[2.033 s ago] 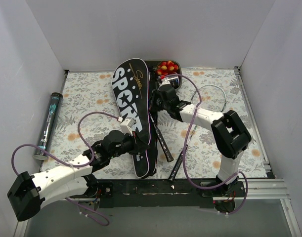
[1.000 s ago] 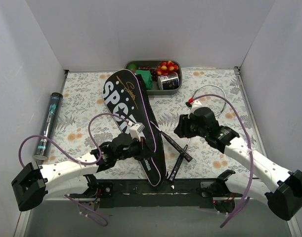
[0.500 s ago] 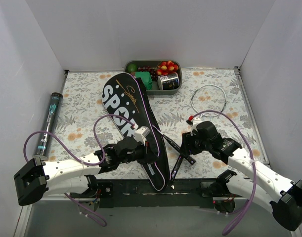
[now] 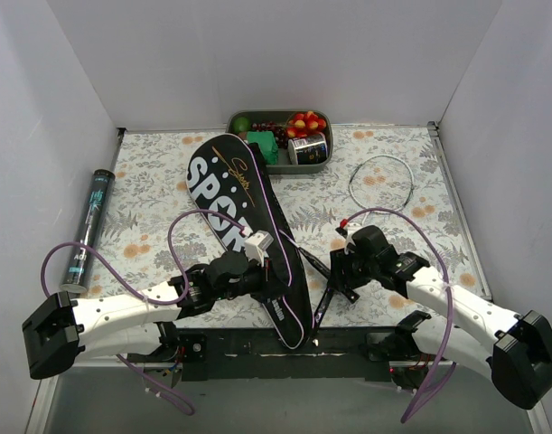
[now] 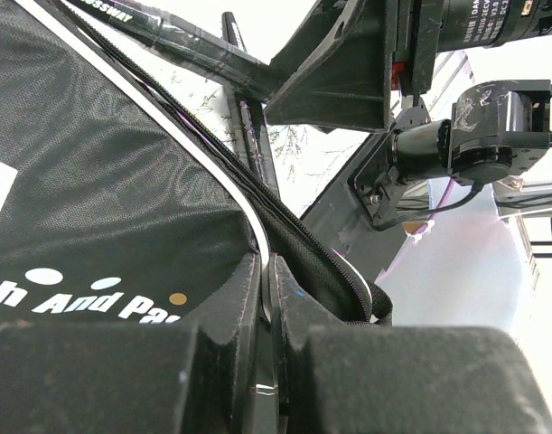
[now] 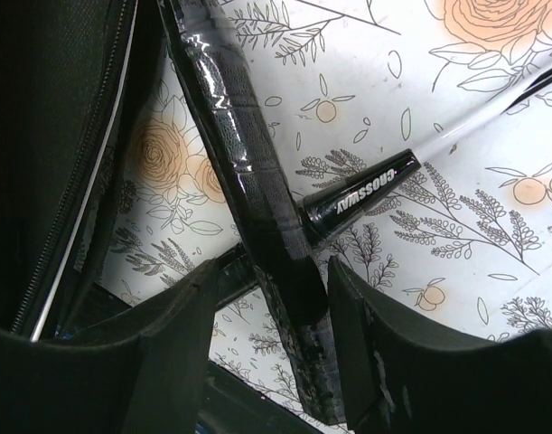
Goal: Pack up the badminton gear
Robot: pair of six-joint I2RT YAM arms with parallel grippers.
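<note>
At the table's (image 4: 158, 181) near edge, the left gripper (image 5: 266, 280) was clenched on the cover's (image 4: 230, 194) zipped rim. The right gripper (image 6: 266, 298) stood released astride one racket handle (image 6: 248, 208). Closing there could snag and drag the crossing second racket (image 6: 361, 203). The cover ran diagonally toward the far tray (image 4: 322, 165).
</note>
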